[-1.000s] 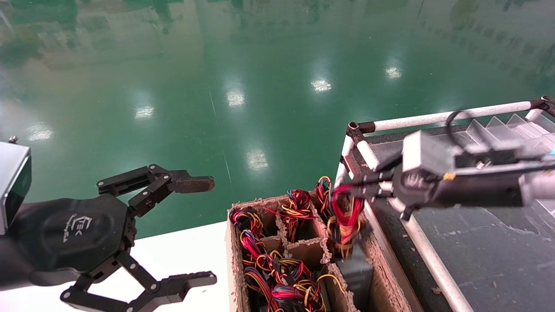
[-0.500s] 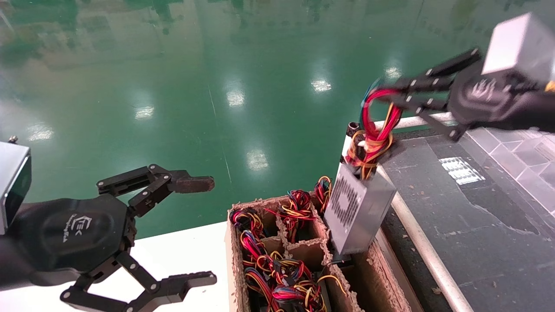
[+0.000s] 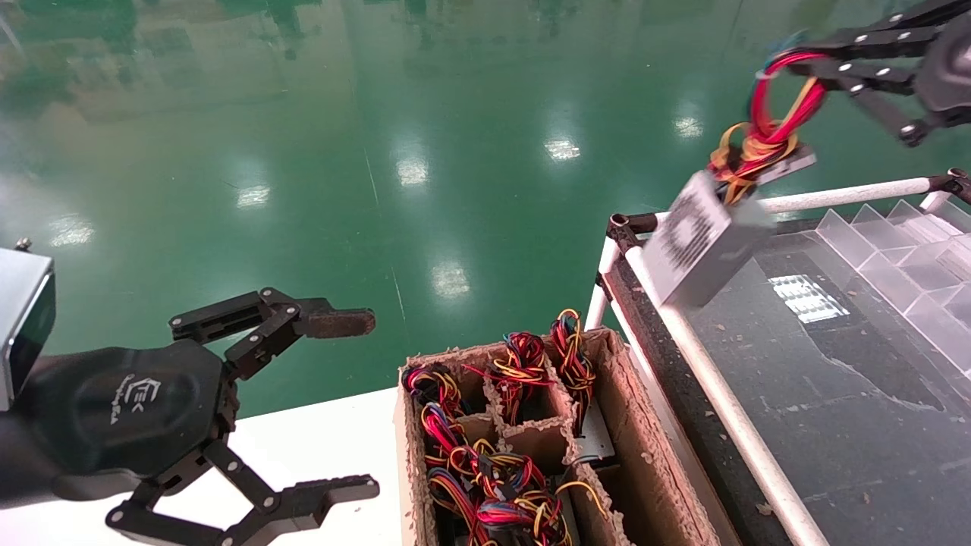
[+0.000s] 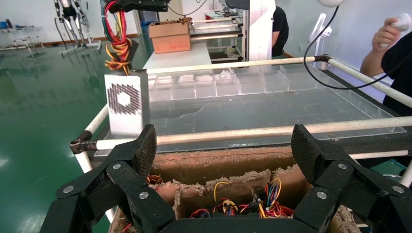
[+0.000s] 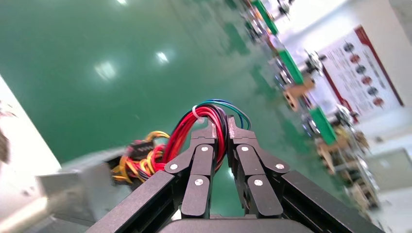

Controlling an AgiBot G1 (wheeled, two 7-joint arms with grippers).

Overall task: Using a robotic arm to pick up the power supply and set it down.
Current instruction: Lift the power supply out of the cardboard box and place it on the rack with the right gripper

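The power supply (image 3: 702, 246) now hangs clear in the air by its wire loop (image 3: 766, 125), tilted, its perforated grille turned toward the cardboard box (image 3: 607, 425), over the far-left corner of the railed tray counter (image 3: 834, 394). A second ago it was low in the box's right-hand compartment, and half a second ago only part way out with its lower end just inside the cardboard; since then it has come fully out, risen, and swung to the right, past the white rail (image 3: 842, 196). That compartment still holds another power supply with its wires, while the neighbouring cells keep their wire bundles. The right gripper (image 3: 789, 64), the robotic arm doing the work, has climbed to the upper right, its jaws pressed together on the red and dark strands of the loop, as the right wrist view shows plainly. The pick-up is thus done in my judgement, and what remains is to carry the unit over the tray and lower it; since it dangles from wires alone, it may swing or twist on the way down. The left gripper (image 3: 364, 406) has not moved, parked over the white counter's left part with its jaws spread wide.
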